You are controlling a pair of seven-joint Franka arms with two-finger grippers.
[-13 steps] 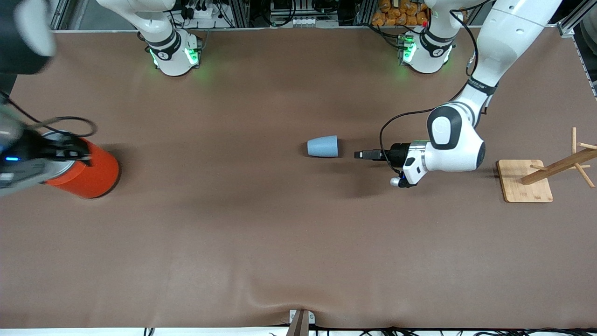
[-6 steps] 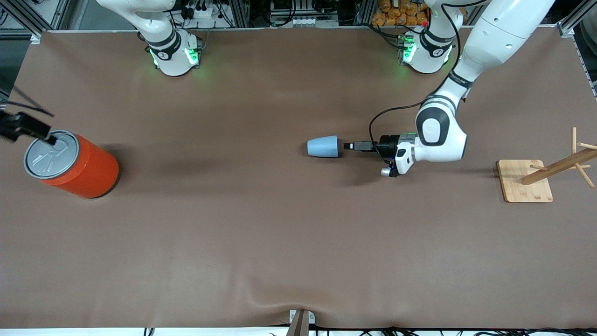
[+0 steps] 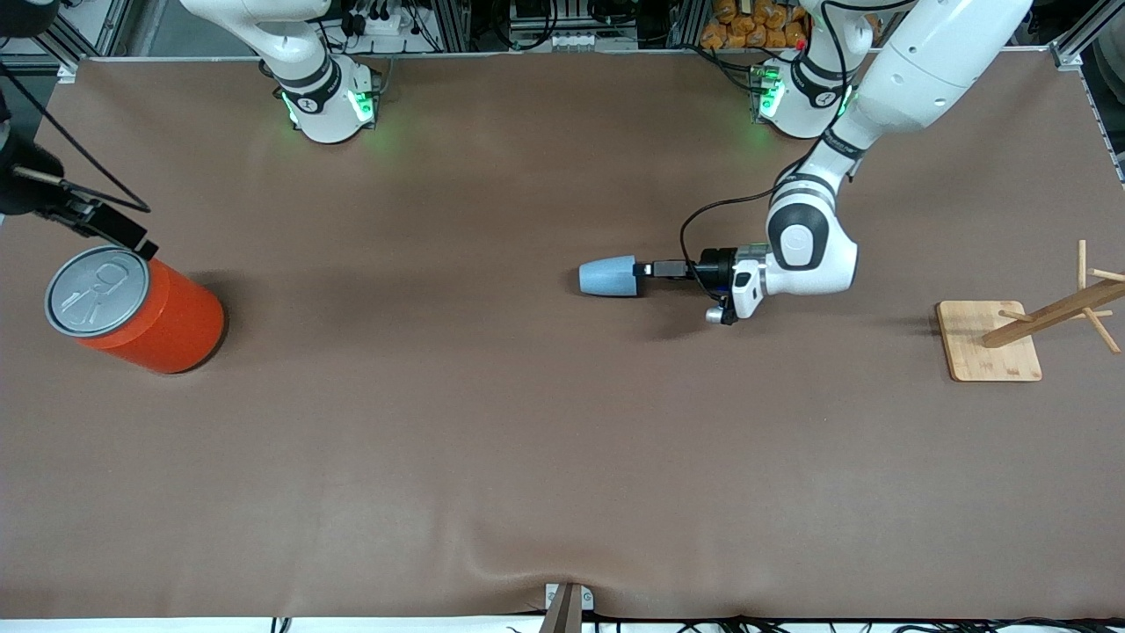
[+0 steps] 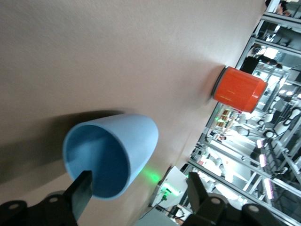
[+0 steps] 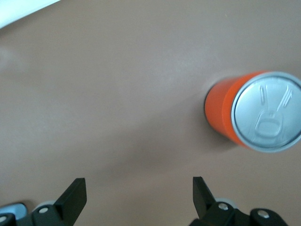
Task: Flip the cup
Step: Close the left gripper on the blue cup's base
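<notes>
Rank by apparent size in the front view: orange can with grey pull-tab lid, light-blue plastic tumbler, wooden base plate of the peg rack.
1. Orange can with grey pull-tab lid, clearly largest.
2. Wooden base plate of the peg rack.
3. Light-blue plastic tumbler, lying on its side, smallest.

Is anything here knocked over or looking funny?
Yes, the cup lies on its side in the middle of the table, its mouth toward the left gripper, which sits at its rim. The can stands upright.

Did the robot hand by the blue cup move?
Yes. The left gripper slid away from the wooden rack, up to the mouth of the cup.
</notes>
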